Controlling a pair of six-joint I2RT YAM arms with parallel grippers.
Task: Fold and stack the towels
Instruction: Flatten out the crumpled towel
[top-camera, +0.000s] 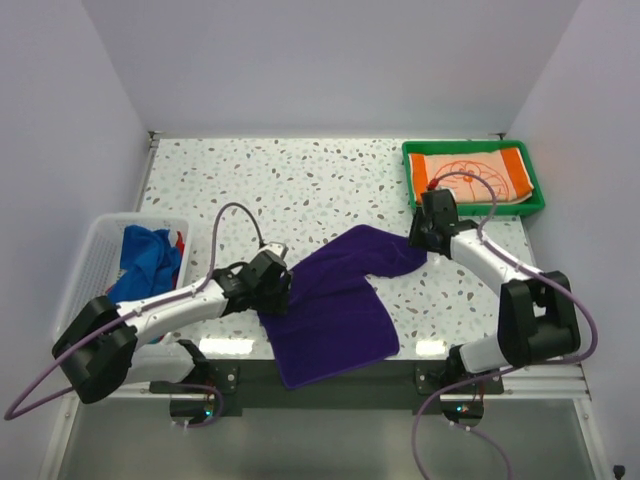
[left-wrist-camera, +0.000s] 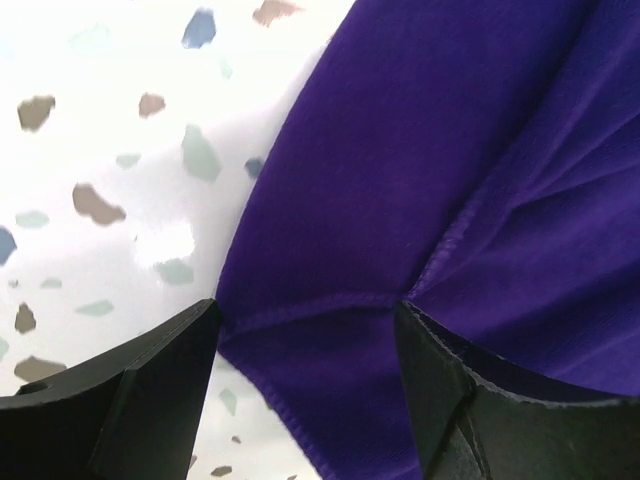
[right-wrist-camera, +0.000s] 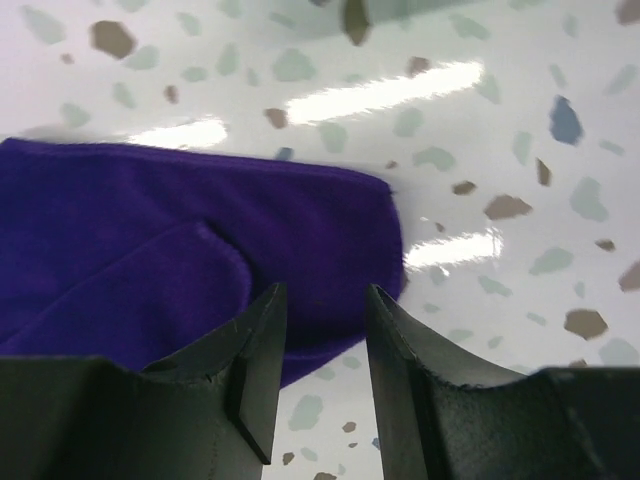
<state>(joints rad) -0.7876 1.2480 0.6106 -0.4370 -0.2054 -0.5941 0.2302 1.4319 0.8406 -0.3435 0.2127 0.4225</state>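
A dark purple towel (top-camera: 335, 310) lies rumpled across the front middle of the table, its lower part hanging over the near edge. My left gripper (top-camera: 280, 287) is at its left edge; in the left wrist view the gripper (left-wrist-camera: 305, 325) is open, with the towel's (left-wrist-camera: 420, 150) hemmed corner between the fingers (left-wrist-camera: 150, 390). My right gripper (top-camera: 421, 240) is at the towel's narrow far-right end. In the right wrist view the gripper (right-wrist-camera: 320, 300) is open over the folded edge of the towel (right-wrist-camera: 150, 230), clamping nothing. An orange-and-white towel (top-camera: 475, 172) lies flat in the tray.
The green tray (top-camera: 480, 208) sits at the back right, just behind my right gripper. A white mesh basket (top-camera: 95, 250) stands at the left edge and holds a blue towel (top-camera: 150, 260) and a red one (top-camera: 180, 243). Speckled tabletop (top-camera: 300, 180) stretches behind the purple towel.
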